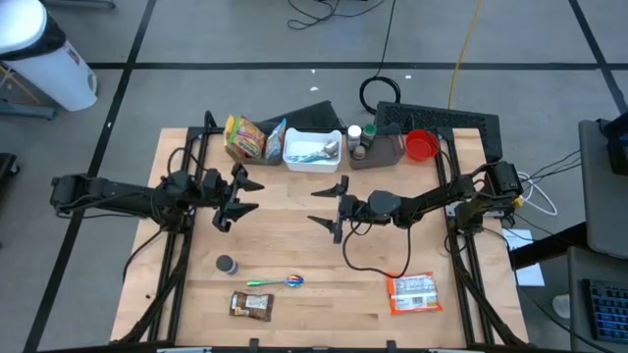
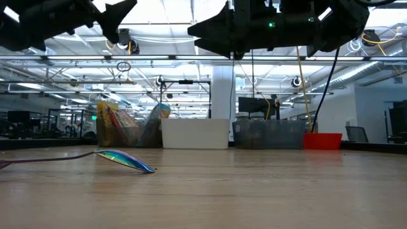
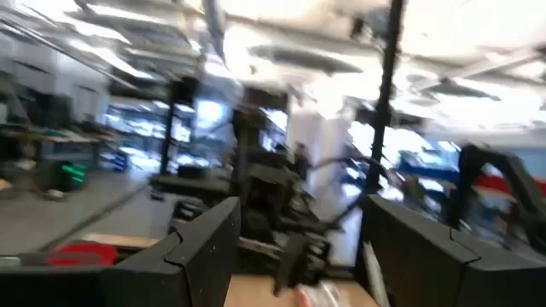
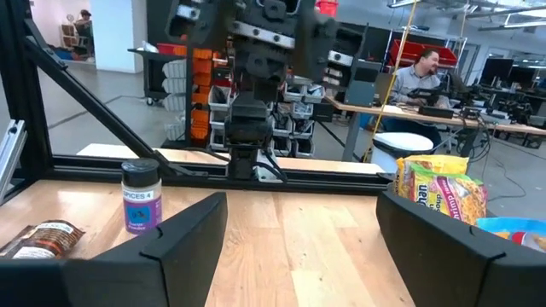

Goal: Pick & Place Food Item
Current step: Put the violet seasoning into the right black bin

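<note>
Both grippers hang open above the table's middle and face each other, with nothing between their fingers: my left gripper point(image 1: 243, 195) on the left, my right gripper point(image 1: 329, 206) on the right. Food items lie apart from them. A brown bar packet point(image 1: 250, 305) and an orange-and-white packet point(image 1: 412, 292) lie flat near the front edge. A yellow snack bag point(image 1: 245, 137) stands at the back, leaning against a blue bag point(image 1: 276, 141). In the right wrist view the open fingers frame bare wood, with the brown packet point(image 4: 38, 239) and yellow bag point(image 4: 439, 189) to either side.
A small spice jar point(image 1: 227, 264) stands front left, and an iridescent spoon point(image 1: 275, 282) lies beside it. Along the back edge are a white bin point(image 1: 312, 149), a grey container point(image 1: 378, 147) with bottles and a red cup point(image 1: 422, 145). A black cable point(image 1: 368, 267) trails under the right arm.
</note>
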